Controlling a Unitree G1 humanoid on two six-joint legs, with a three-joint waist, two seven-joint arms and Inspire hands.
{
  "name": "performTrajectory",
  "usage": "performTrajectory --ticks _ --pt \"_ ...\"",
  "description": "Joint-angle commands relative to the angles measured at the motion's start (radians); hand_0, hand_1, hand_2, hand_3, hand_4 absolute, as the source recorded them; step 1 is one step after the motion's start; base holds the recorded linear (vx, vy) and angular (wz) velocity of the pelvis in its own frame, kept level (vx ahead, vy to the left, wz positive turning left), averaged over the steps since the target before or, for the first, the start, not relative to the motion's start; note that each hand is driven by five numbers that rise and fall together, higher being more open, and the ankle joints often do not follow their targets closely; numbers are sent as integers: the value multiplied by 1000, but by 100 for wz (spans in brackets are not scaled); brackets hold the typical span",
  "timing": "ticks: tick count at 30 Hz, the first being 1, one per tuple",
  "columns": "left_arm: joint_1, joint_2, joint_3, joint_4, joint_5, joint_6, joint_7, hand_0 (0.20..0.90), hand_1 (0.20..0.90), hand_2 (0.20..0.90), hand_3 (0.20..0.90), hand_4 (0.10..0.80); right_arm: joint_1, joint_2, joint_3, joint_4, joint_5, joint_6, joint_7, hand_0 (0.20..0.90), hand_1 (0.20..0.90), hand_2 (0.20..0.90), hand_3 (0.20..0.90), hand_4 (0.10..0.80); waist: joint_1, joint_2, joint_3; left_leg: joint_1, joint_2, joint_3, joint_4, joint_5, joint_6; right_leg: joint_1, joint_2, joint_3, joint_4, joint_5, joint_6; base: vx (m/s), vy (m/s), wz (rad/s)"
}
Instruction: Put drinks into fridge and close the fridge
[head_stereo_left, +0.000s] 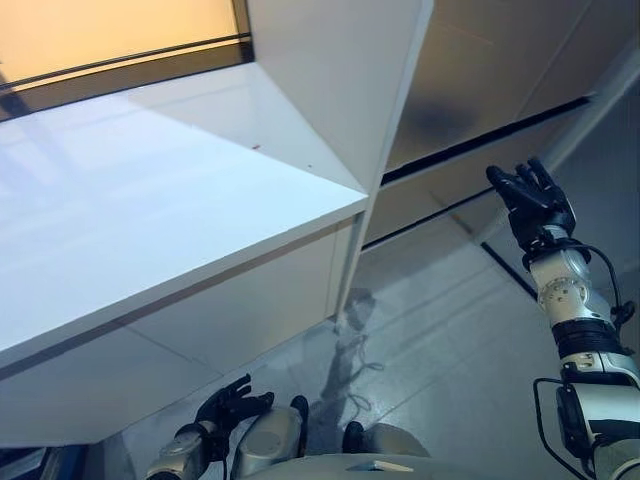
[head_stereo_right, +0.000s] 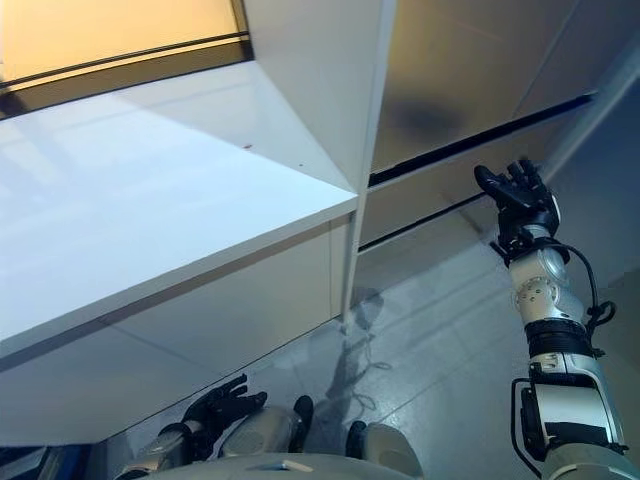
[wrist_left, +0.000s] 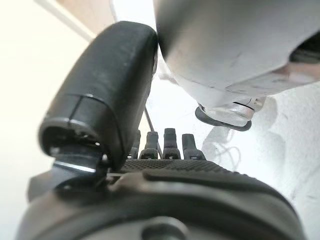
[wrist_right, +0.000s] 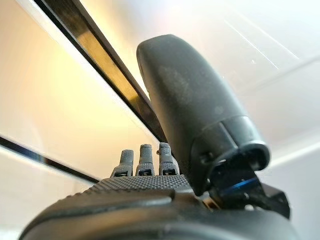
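No drink shows in any view. The fridge (head_stereo_left: 480, 80) fills the upper right with a grey, dull-shiny front crossed by two dark seams (head_stereo_left: 470, 145); its panels look flush and shut. My right hand (head_stereo_left: 532, 205) is raised in front of it near the lower seam, fingers straight and spread, holding nothing. I cannot tell whether it touches the front. In the right wrist view the fingers (wrist_right: 145, 162) point at a pale panel with a dark seam (wrist_right: 95, 55). My left hand (head_stereo_left: 230, 408) hangs low by the floor, fingers relaxed and empty.
A white counter (head_stereo_left: 150, 210) juts in from the left, and its corner (head_stereo_left: 360, 200) ends close to the fridge. A white side panel (head_stereo_left: 330, 70) rises between counter and fridge. Pale tiled floor (head_stereo_left: 440, 340) lies below.
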Motion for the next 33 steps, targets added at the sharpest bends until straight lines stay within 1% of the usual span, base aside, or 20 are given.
performTrajectory --ticks 1,4,8,14,19,21,24,27,29,33 --pt "52 4 -43 13 56 9 -9 900 900 900 900 800 10 -39 -22 -126 -28 -33 19 900 900 900 900 800 -34 -10 -68 39 -7 50 -42 -71 46 2 -25 55 -110 132 49 -109 -97 -37" --pt "28 3 -49 1 43 18 -2 900 900 900 900 800 56 -17 -1 -128 -35 -16 39 900 900 900 900 800 -54 -16 -80 45 4 69 -88 -46 38 2 -17 73 -160 165 59 -117 -87 -33" --pt "7 -6 -51 -8 31 15 -5 900 900 900 900 800 116 30 25 -126 -63 5 56 900 900 900 900 800 -71 -19 -104 59 12 85 -157 -17 28 6 -7 83 -223 198 65 -105 -54 -22" --pt "-2 -27 -49 -3 28 11 5 900 900 900 900 800 216 102 69 -56 -138 28 105 900 900 900 900 800 -85 -10 -144 90 20 109 -247 17 14 22 1 77 -306 230 70 -57 -13 -18" --pt "-9 -37 -32 31 17 9 13 900 900 900 900 800 284 169 107 74 -209 33 168 900 900 900 900 800 -85 0 -175 113 26 127 -303 37 0 42 14 61 -376 254 75 -15 -2 -1" --pt "-14 -39 -19 46 8 9 20 900 900 900 900 800 304 198 123 144 -232 47 191 900 900 900 900 800 -83 6 -186 121 31 132 -325 47 -3 47 20 51 -383 251 72 0 0 0" --pt "-24 -42 4 63 3 19 15 900 900 900 900 800 340 254 147 249 -270 36 200 900 900 900 900 800 -81 10 -197 121 35 132 -325 49 -5 53 21 37 -372 236 66 -27 -1 2" --pt "-28 -52 10 87 2 11 11 900 900 900 900 800 356 293 166 358 -316 9 213 900 900 900 900 800 -78 12 -202 123 36 129 -322 49 -5 60 25 27 -368 227 60 -24 2 4" --pt "-31 -64 17 120 -1 2 13 900 900 900 900 800 375 338 187 461 -356 -4 196 900 900 900 900 800 -75 15 -206 126 36 126 -315 46 -4 69 26 18 -361 216 54 -14 13 7" --pt "-23 -91 25 157 7 -3 21 900 900 900 900 800 407 390 199 605 -459 32 199 900 900 900 900 800 -72 27 -209 138 33 112 -309 44 0 86 29 8 -351 203 46 15 41 11"
